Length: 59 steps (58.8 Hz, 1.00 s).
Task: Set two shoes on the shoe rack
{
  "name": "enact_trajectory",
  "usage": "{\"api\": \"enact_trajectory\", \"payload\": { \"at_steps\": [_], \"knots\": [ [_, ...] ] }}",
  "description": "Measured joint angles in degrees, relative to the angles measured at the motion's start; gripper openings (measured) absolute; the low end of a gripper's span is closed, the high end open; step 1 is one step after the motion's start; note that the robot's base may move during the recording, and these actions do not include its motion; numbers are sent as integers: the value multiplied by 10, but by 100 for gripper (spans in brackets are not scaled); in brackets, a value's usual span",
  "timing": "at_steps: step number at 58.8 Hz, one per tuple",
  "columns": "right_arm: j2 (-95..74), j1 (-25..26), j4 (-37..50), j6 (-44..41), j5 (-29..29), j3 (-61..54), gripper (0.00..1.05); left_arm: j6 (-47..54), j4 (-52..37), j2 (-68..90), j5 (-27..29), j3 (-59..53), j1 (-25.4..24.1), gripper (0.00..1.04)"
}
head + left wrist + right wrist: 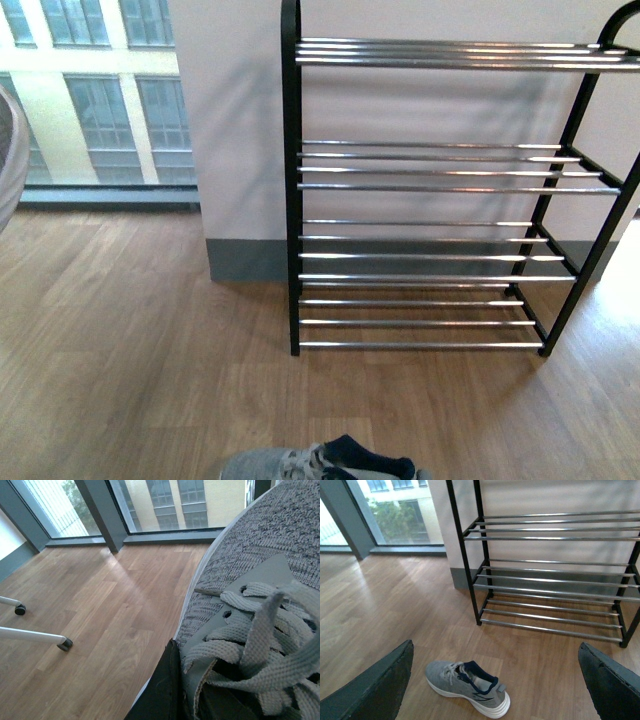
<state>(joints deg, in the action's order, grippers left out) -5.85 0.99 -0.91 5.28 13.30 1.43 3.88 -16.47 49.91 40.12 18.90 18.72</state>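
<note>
Wood floor [395, 605], sneaker [465, 687] lying under spread right gripper [495, 646]

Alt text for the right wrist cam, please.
A grey sneaker with a white sole sits upright on the wood floor, in front of a black-framed shoe rack whose visible chrome tiers are bare. The right pincer's two dark fingers frame the shot, wide apart and holding nothing; a window is beyond.

Wood floor [120, 350] with sneaker [300, 467] and shoe rack [292, 200]
</note>
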Motion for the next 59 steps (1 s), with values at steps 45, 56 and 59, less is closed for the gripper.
{"api": "enact_trajectory", "payload": {
  "at_steps": [45,56,59],
  "knots": [
    [-1049,-206,352,-198,-96,361,95,0,0,0,2,0,0,2],
    [-1179,-217,339,-228,-122,464,95,0,0,0,2,0,0,2],
    [-1208,-221,328,-235,-123,487,95,0,0,0,2,0,0,2]
  ]
}}
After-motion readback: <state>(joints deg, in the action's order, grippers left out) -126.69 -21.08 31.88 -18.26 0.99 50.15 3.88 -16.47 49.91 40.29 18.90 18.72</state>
